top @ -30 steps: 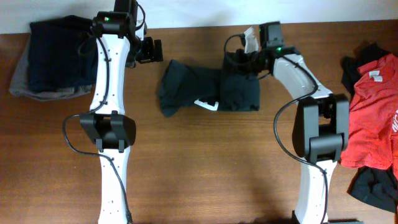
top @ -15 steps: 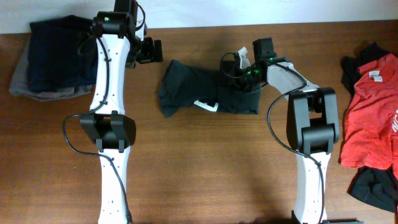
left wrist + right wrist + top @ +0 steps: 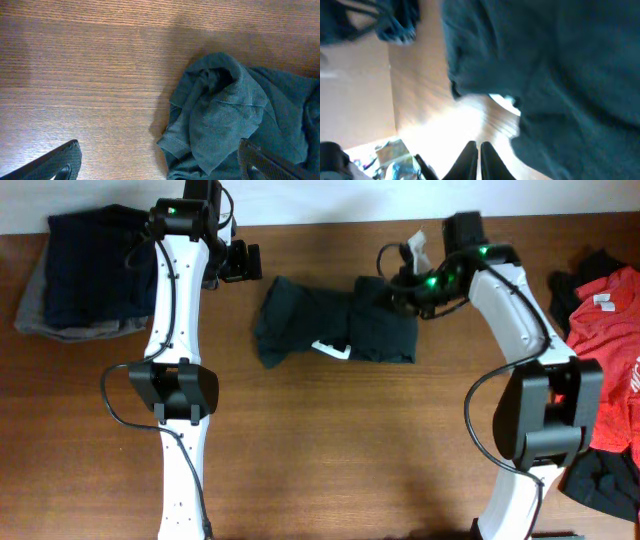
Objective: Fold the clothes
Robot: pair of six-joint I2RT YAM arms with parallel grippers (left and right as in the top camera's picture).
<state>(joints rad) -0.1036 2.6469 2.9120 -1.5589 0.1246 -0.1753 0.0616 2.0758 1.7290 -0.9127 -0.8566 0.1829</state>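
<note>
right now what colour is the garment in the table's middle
The garment is dark green; left wrist view shows it best.

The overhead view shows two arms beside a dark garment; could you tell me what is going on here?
A blackish-green garment lies bunched on the table, half folded. The right gripper is shut at its upper right edge; no cloth shows in its grip. The left gripper hangs open near its left end, touching nothing. A navy pile sits left, a red garment right.

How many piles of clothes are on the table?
3: navy-grey stack far left, dark green garment centre, red-black heap right; more may lie hidden underneath.
</note>
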